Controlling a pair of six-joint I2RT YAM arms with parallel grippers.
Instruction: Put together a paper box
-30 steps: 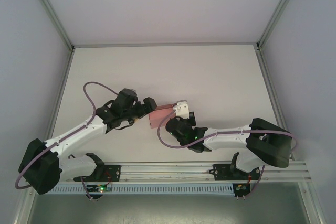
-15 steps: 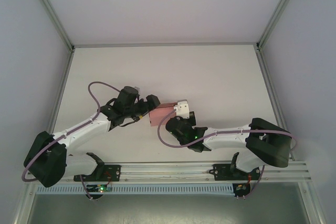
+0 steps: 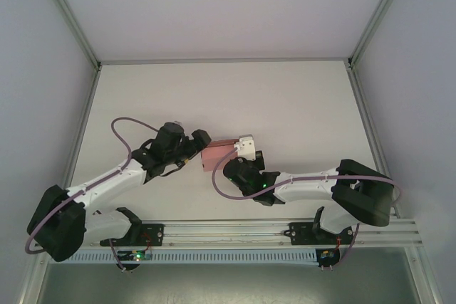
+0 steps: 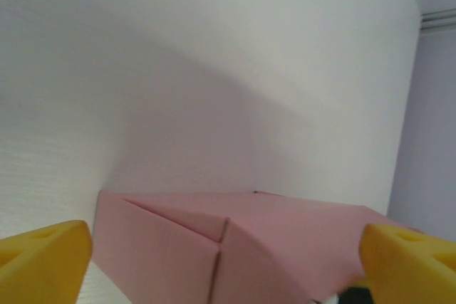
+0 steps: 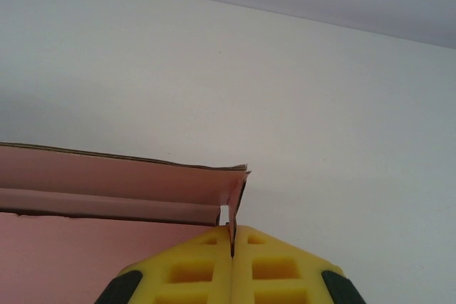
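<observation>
The paper box lies on the white table, a pink, partly folded card shape with one open wall standing up along its far side. In the top view the two arms meet at it from either side. The left gripper sits right at the box's left end, and its fingers are spread wide. In the left wrist view the box fills the space between the two yellow fingers, one at each lower corner of the picture. A folded end flap with a slanted crease faces the camera. The left pad is very near the box's corner, but whether either pad touches the card cannot be told. The right gripper is at the box's right end, nearer the far corner. Its wrist view shows the yellow pads pressed together on a thin upright edge of card, so the right gripper is pinching the box's end wall. From that pinched corner the long wall of the box runs leftward, with a narrow folded lip just below its top edge. Bare table stretches away beyond the box's far side, and the arms' bases stand on its near side.
</observation>
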